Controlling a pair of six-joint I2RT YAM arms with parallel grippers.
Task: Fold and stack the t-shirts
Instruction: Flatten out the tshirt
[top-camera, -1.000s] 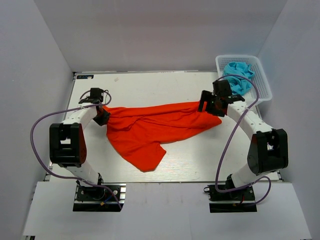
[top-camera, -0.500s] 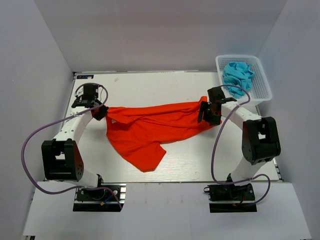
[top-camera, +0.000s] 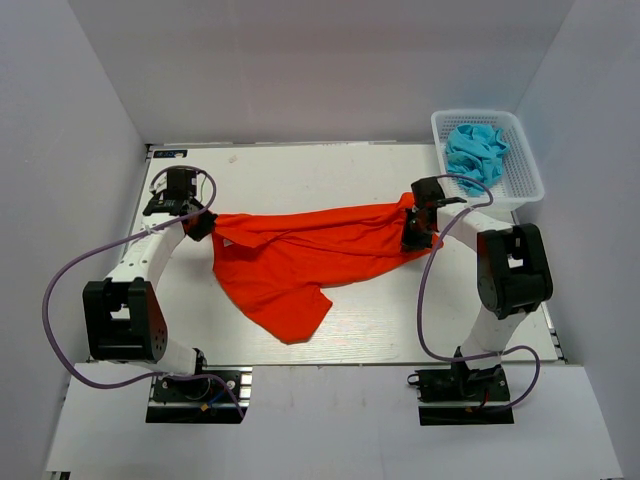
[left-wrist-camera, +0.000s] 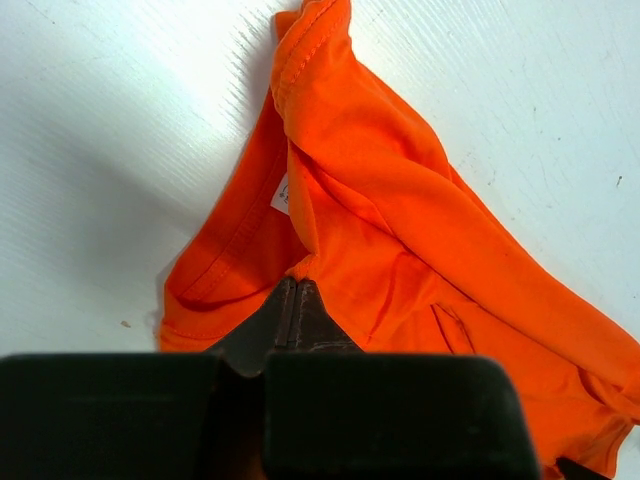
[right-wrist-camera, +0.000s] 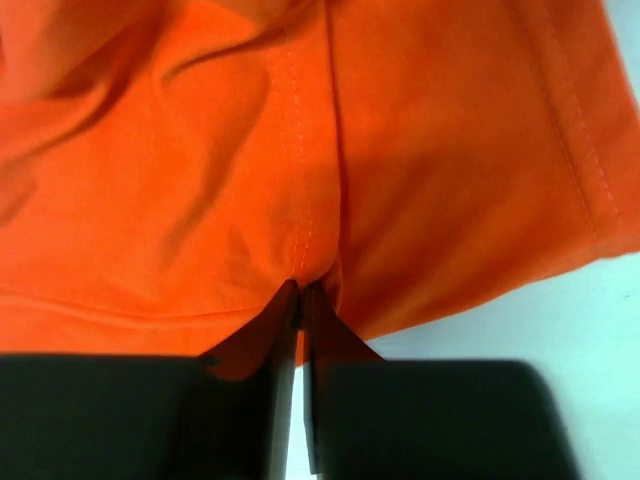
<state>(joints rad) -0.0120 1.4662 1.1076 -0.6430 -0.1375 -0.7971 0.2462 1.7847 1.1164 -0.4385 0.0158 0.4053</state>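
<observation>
Pinching orange-red t-shirt (top-camera: 290, 270): left jaws at collar end; right jaws at opposite end.

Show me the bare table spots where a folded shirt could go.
Free: the table strip behind the orange shirt, and the near-right corner in front of it. Crowded: the middle band; the basket holds a blue shirt.

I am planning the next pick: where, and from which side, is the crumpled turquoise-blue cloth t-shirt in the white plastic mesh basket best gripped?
Probably a raised fold on top of the crumpled turquoise-blue cloth t-shirt, coming straight down from above. It lies bunched inside the white plastic mesh basket, whose walls close off every side, so only the open top gives a way in.
</observation>
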